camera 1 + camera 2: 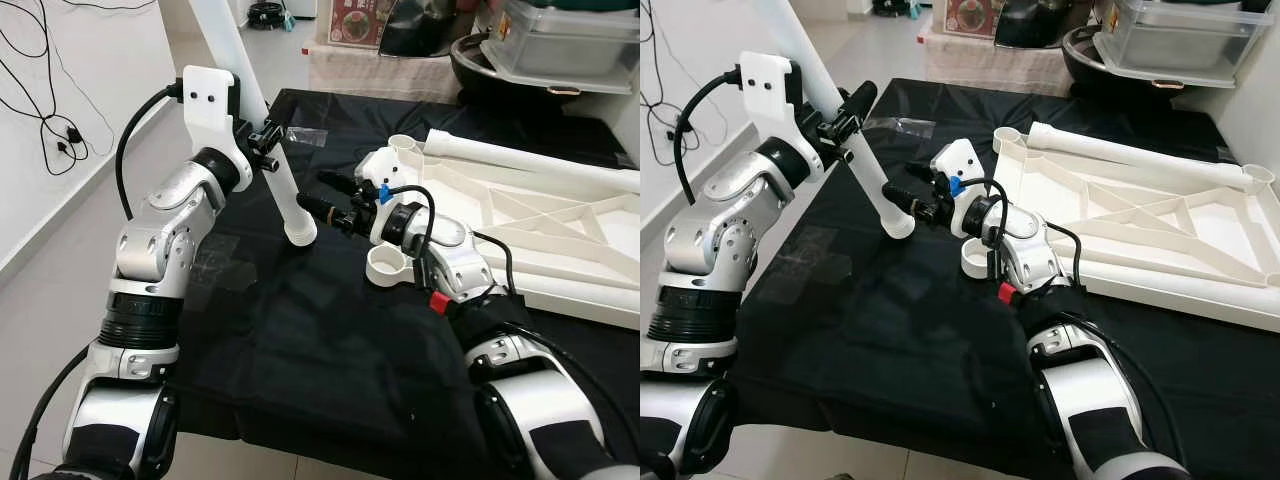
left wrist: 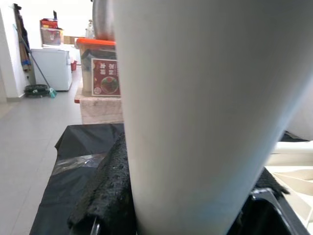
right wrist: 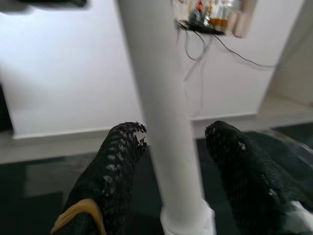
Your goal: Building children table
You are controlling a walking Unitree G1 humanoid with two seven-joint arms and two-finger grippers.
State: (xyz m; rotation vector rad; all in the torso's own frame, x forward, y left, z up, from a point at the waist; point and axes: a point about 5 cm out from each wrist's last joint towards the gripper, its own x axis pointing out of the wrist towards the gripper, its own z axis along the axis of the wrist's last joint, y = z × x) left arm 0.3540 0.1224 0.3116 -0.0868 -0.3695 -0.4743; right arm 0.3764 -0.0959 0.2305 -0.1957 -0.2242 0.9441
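Black cloth (image 1: 300, 360): nearest the camera, a dark sheet covering the work surface under everything.
Left gripper (image 1: 262, 140): far left, raised above the cloth; its black fingers are clamped round the long white plastic table leg (image 1: 285, 195), which slants down from upper left so its ringed lower end hangs just over the cloth.
Left wrist view: the leg's white shaft sits tight between the mesh-covered pads, so the grip looks firm.
Right gripper (image 1: 322, 193): centre, pointing left toward the leg's lower end; fingers (image 3: 110, 171) spread apart on either side of the shaft, apparently not yet touching it.
Round white socket (image 1: 390, 264): just below the right wrist, at the near corner of the tabletop.
White ribbed plastic tabletop (image 1: 560, 235): right side, lying underside up on the cloth, another open socket (image 1: 402, 145) at its far corner.
Step in hand: likely bringing the leg to a corner socket, the right arm about to steady its lower end.
Next move: I judge the right fingers should close on the shaft, then both arms swing the leg upright over the near socket and press down.
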